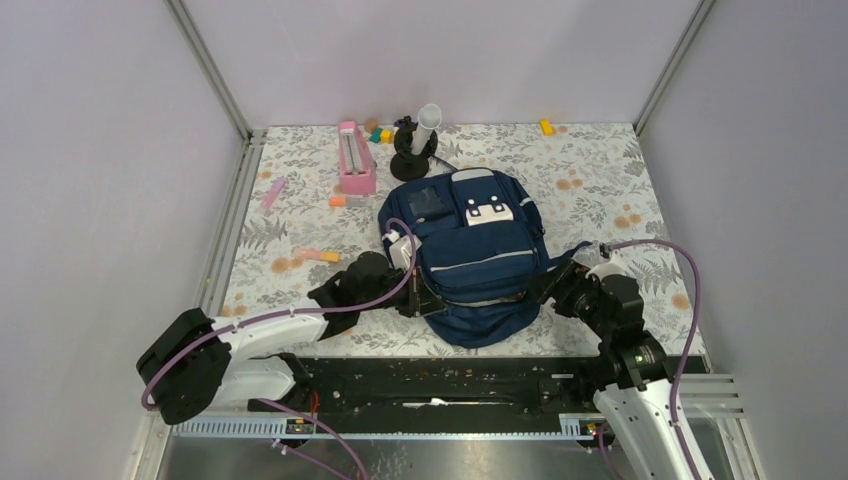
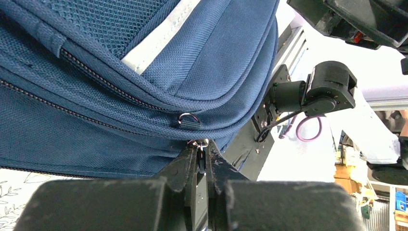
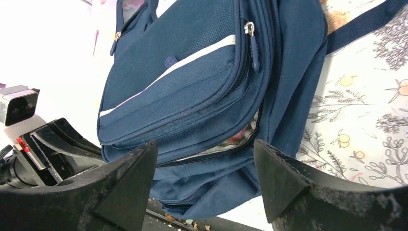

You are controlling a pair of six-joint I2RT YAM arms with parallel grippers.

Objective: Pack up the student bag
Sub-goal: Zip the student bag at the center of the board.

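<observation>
Floral cloth covers the table (image 1: 600,160), walled in by pale panels at left, right and back. The student bag (image 1: 470,250) lies flat near the middle, front patches up, its near end almost at the table's near edge, just short of the black rail.

My left gripper (image 2: 202,159) is clenched on a zipper pull (image 2: 200,144) at the bag's lower left side. My right gripper (image 3: 204,144) is released, fingers spread wide just off the bag's right side and touching nothing; from there I see a zip gaping, with something pinkish inside.

Clutter sits along the back-left: a pink case (image 1: 355,158), a black stand (image 1: 412,155) close to the bag's far end, and a pink marker (image 1: 272,193). To the right of the bag I have open cloth out to the wall, with only a yellow block (image 1: 546,127) at the far edge.
</observation>
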